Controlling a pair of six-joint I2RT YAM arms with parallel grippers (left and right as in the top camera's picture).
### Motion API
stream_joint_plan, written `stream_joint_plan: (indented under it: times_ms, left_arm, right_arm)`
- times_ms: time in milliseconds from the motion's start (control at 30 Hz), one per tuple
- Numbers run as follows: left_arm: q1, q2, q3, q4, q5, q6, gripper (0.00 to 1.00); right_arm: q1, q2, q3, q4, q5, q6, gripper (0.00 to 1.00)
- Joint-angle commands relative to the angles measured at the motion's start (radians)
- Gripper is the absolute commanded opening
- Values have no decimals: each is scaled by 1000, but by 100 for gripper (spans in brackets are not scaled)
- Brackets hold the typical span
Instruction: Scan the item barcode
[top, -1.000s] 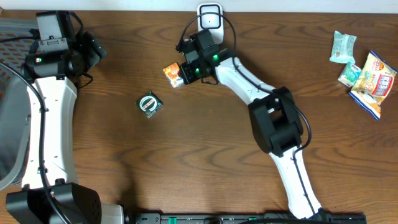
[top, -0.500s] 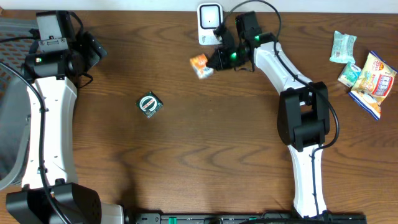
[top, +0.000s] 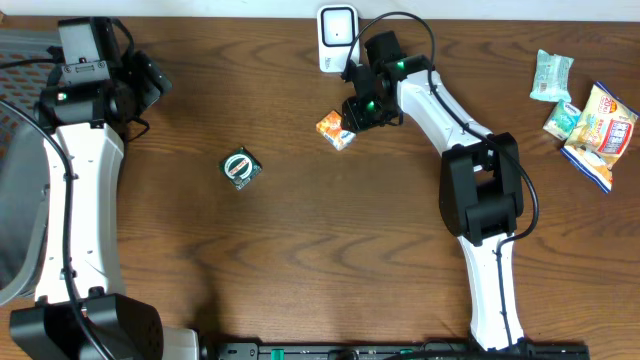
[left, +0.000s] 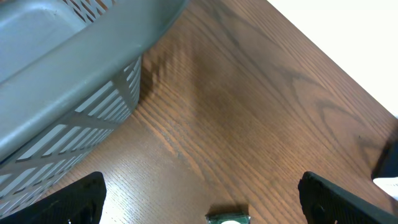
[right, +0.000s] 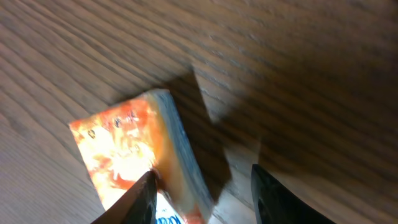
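Item: orange snack packet (top: 335, 130), lying flat on the table (top: 300, 250) near the white scanner (top: 338, 25). Right gripper (right: 204, 194): jaws standing apart, one finger touching the packet's edge. Left gripper (left: 202, 200): spread wide, holding nothing. I am planning a regrip by the packet's edges, turning its barcode toward the scanner.

— Where is the packet (top: 335, 130)?
— On the table (top: 300, 260), just before the scanner (top: 338, 30), right of the tin (top: 240, 167).
— And the basket (top: 12, 180)?
— At the far left edge; snack bags (top: 590, 120) lie far right.
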Motion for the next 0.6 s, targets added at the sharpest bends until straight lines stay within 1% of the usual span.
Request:
stream_joint_plan:
  times_ms: [0, 67, 133, 200, 300, 333, 500, 567]
  left_arm:
    - [0, 1, 16, -1, -13, -13, 98]
    - [0, 1, 16, -1, -13, -13, 98]
    - [0, 1, 16, -1, -13, -13, 98]
    - [0, 1, 16, -1, -13, -13, 98]
    - [0, 1, 16, -1, -13, -13, 98]
    - [0, 1, 16, -1, -13, -13, 98]
    - [0, 1, 16, -1, -13, -13, 98]
    - [0, 1, 16, -1, -13, -13, 98]
  right_arm:
    - [1, -31, 2, 13, -63, -18, 45]
    - [2, -31, 2, 14, -100, -18, 46]
    - [4, -31, 2, 15, -141, -19, 40]
    - [3, -34, 9, 15, -171, -18, 38]
    - [-3, -36, 30, 15, -168, -48, 45]
    - [-4, -36, 35, 23, -168, -74, 52]
    - [6, -32, 19, 16, -151, -164, 53]
    - [19, -30, 1, 14, -109, -167, 53]
